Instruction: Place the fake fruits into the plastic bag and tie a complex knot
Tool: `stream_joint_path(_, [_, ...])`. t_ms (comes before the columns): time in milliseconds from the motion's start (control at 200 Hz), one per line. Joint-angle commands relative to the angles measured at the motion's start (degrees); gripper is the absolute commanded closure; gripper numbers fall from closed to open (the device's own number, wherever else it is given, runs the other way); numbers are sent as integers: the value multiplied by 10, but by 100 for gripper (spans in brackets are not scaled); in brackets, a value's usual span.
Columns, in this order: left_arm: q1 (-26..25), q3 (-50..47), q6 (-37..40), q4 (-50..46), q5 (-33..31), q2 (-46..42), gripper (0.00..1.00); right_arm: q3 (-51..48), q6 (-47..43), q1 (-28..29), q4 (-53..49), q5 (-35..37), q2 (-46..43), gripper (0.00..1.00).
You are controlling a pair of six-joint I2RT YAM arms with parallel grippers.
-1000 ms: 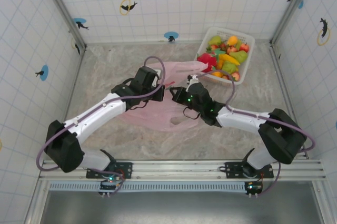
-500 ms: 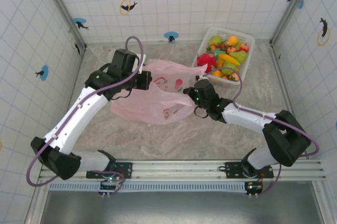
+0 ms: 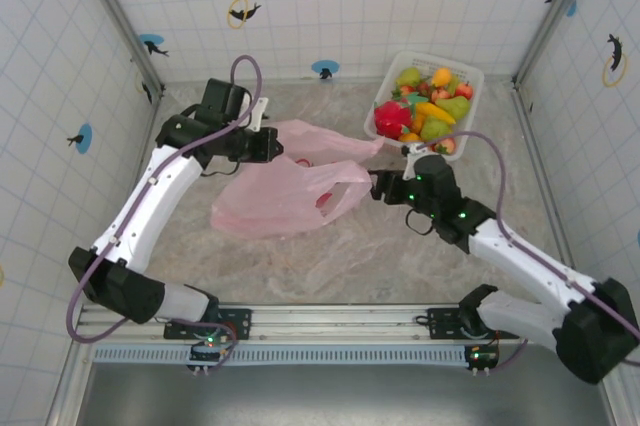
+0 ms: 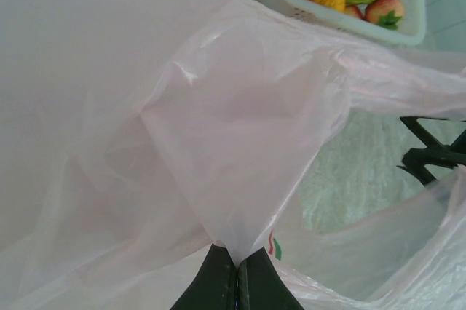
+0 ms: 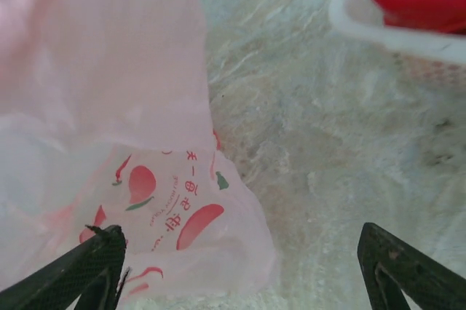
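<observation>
The left gripper (image 4: 237,284) is closed tight, its two fingers pinching a fold of thin pink film. It holds one layer of the plastic bag (image 4: 233,128) lifted off the bench (image 3: 330,266), a little left of and beyond its middle. The film fans out from that pinch in a taut, creased cone. From there the bag sags toward the middle of the bench, and one handle strip reaches toward the white basket (image 3: 476,76).

The right gripper (image 5: 242,237) is spread wide and holds nothing. It sits just off the bag's printed end, right of the middle of the bench. The fake fruits (image 3: 430,111) are heaped in the basket at the far right corner, and I can make out none in the bag.

The risks I see:
- With only one side held, the mouth may slump shut, so a fruit could land on the film and roll off.
- A single pinch on such slick, thin plastic could slip or tear if the arm pulls harder.
- The loose handle strip could snag a finger reaching for the basket.
</observation>
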Motion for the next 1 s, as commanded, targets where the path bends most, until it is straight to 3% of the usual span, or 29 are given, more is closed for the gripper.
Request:
stream_joint_path(0, [6,-14,-16,34,77,-19,100,-11,-37,-50,-65,-30,-68,8])
stream_joint_path(175, [17,-29,-45,64,105,-26,100,19,-22,-222,-169,-60,-87,6])
stream_joint_path(295, [26,-45,-69,95,121,-35,100,32,-4,-371,-151,-130,-20,11])
stream_joint_path(380, [28,-53,-82,110,122,-37,100,59,0,-429,-131,-150,54,18])
stream_joint_path(721, [36,-64,-102,142,139,-40,100,198,8,-446,-61,-172,315,33])
stream_joint_path(991, [46,-68,-102,145,138,-42,100,263,-28,-437,-126,-160,397,63])
